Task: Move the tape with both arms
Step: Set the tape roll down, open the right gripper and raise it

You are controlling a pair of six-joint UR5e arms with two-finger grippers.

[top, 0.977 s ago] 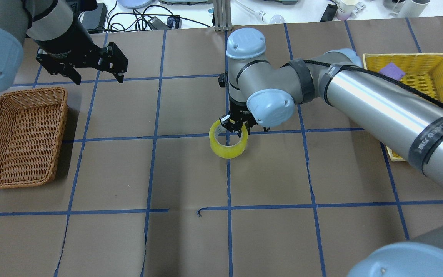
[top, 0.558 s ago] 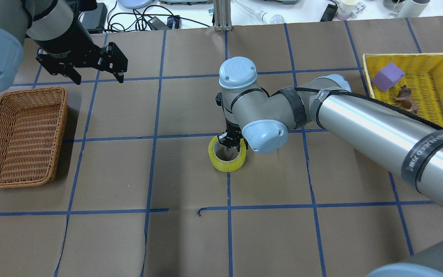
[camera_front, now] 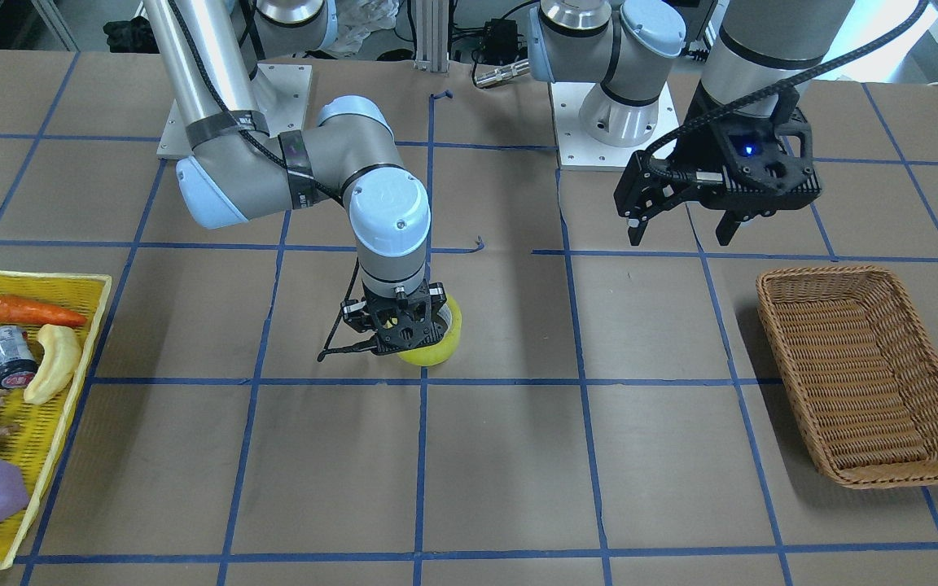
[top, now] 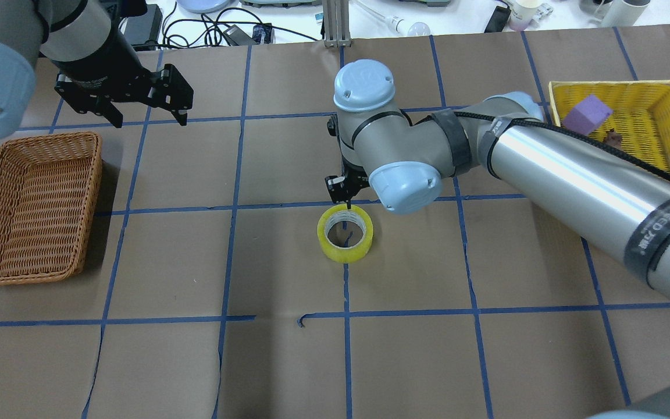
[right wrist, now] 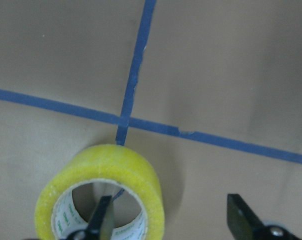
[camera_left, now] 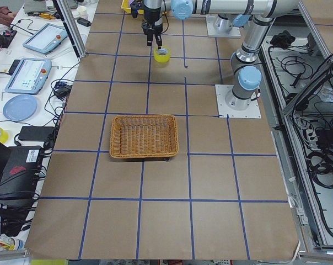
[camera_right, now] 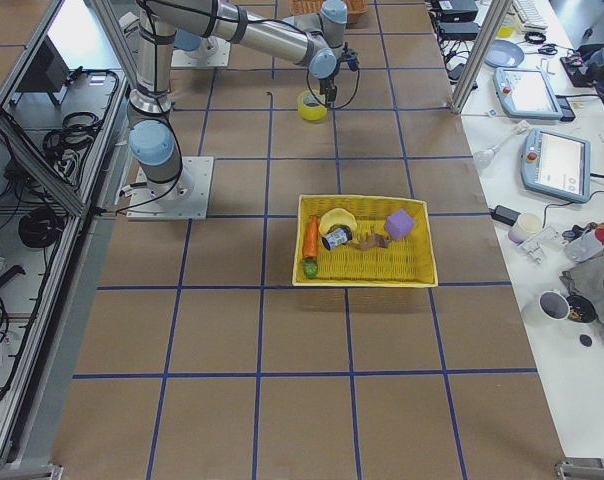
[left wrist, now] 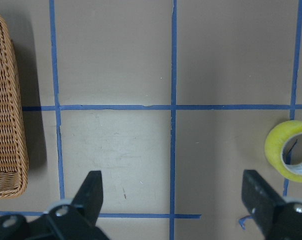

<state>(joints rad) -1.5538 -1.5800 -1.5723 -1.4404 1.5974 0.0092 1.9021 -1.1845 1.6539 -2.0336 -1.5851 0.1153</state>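
Hovering spread-fingered, right gripper (right wrist: 172, 217) is straddling the wall of the tape (top: 345, 233), probably its best hold: likely light, stiff, slick; left gripper (left wrist: 173, 182) likewise spread.

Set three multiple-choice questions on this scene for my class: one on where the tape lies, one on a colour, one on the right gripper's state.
1. Where is the tape? A. Inside a basket. B. On the table. C. Held in the air.
2. What colour is the block in the yellow basket? A. Purple. B. Green. C. Red.
3. How is the right gripper? A. Shut on the tape. B. Out of view. C. Open, by the tape.
Key: 1 B, it lies flat at a blue line crossing; 2 A, the block shows purple; 3 C, its wrist view shows the fingers spread apart.
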